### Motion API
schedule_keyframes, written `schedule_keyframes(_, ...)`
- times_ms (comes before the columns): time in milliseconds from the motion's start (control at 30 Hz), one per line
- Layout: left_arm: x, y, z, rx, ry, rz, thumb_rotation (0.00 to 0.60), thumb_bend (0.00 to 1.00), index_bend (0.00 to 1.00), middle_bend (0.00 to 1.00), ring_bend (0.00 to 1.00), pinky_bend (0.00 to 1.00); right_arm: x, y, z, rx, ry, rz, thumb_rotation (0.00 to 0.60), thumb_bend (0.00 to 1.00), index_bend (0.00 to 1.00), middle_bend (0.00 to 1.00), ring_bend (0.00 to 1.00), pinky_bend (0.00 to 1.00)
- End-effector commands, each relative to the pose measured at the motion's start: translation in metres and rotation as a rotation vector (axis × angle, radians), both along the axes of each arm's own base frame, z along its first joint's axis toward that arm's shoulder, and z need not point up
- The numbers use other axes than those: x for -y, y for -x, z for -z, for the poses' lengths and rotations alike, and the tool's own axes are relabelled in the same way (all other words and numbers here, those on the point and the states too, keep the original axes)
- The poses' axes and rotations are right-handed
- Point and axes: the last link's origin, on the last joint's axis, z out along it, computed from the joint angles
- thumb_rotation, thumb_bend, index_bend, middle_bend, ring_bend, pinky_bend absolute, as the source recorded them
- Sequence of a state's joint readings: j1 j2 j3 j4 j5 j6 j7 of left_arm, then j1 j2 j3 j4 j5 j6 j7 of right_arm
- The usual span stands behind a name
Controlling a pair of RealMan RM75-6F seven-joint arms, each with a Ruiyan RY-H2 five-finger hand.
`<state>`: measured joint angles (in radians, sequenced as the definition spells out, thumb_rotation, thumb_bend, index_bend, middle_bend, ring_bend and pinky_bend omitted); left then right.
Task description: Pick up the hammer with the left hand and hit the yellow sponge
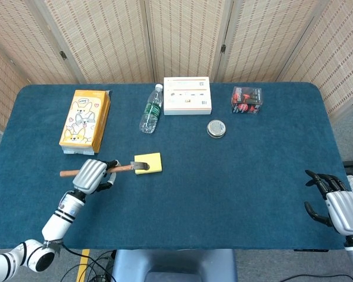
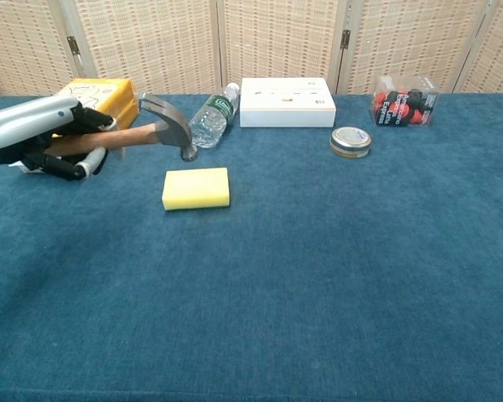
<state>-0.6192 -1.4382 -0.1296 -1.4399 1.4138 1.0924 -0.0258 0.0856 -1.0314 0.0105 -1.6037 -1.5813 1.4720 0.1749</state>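
- Your blue table (image 1: 223,176) sits before wicker screens.
- Your left robot hand (image 2: 33,138) grips the hammer (image 2: 147,130), head raised above the yellow sponge (image 2: 196,188).
- Your right robot hand (image 1: 335,205) rests near-right, fingers spread.

A lab-like test room is showing here: a table (image 1: 235,194) wearing blue cloth is standing before woven folding screens (image 1: 182,35), with cables (image 1: 100,258) trailing on the grey floor (image 1: 347,126).

Deep blue cloth covers the table (image 1: 235,176). The sponge (image 2: 196,188) is pale yellow, the hammer (image 2: 142,134) brown-handled with a grey steel head. At ten o'clock lies an orange cartoon-printed box (image 1: 85,120).
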Motion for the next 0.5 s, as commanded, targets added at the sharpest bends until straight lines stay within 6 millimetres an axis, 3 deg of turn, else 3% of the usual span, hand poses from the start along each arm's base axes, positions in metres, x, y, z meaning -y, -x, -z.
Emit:
schedule_keyframes(33,-0.009,-0.008,0.001,0.001,-0.009,0.024,0.599,0.70,0.72,0.86,0.70,0.66,-0.001,0.000,-0.001,0.000,0.004,0.001,0.600,0.30,0.13,0.35,0.18,0.18)
schedule_keyframes(267,-0.024,-0.018,0.020,-0.051,0.004,0.061,0.589,0.70,0.73,0.88,0.72,0.67,-0.005,0.002,-0.002,0.001,0.011,0.010,0.600,0.30,0.13,0.35,0.18,0.18)
schedule_keyframes(500,-0.043,-0.014,0.037,-0.111,0.059,0.017,0.569,0.70,0.73,0.88,0.73,0.67,-0.005,0.003,-0.004,-0.001,0.014,0.016,0.600,0.30,0.13,0.35,0.18,0.18)
